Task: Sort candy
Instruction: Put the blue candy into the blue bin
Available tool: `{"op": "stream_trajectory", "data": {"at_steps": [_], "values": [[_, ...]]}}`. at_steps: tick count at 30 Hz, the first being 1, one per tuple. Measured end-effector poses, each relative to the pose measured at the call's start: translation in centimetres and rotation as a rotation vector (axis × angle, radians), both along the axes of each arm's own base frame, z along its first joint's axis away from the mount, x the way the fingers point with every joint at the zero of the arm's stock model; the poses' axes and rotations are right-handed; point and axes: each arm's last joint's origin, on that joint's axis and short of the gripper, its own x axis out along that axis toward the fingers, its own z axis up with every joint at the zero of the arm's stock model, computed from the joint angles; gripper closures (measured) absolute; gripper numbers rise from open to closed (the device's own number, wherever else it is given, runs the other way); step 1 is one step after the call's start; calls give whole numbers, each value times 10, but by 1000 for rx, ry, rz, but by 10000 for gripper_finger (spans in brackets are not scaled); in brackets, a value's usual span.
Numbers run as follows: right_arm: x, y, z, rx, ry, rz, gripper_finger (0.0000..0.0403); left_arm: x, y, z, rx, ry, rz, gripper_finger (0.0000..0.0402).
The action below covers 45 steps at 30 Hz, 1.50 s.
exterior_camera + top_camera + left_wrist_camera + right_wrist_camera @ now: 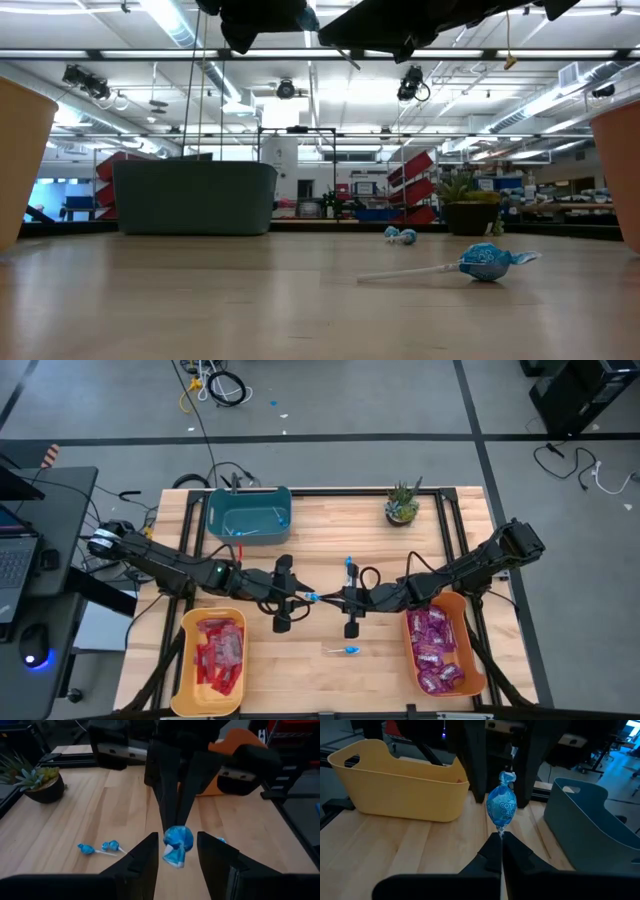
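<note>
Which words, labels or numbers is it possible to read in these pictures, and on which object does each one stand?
"COTT" over "CAN": white letters, cut off at the edge, on the blue wrapper of the lollipop whose stick the right gripper pinches, right wrist view.
Print on the purple packets in the orange bin: too small to read.
Print on the red packets in the yellow bin: too small to read.
Signs in the room behind the table: blurred, unreadable.

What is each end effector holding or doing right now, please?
Left end effector: open around the blue lollipop.
Right end effector: shut on the blue lollipop's stick.
</note>
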Motion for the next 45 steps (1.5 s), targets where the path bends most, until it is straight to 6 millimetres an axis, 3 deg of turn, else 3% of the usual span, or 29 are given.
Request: {"op": "stream_trajectory", "data": {"at_steps": [25, 38, 45], "values": [[0, -1, 0, -5, -1, -6, 403, 7, 0, -6, 9, -2, 6, 266], [0, -1, 0, -5, -2, -7, 403, 7, 0, -6, 9, -2, 8, 312], [0, -1, 1, -11, -9, -4, 395, 7, 0, -6, 8, -4, 8, 319]]}}
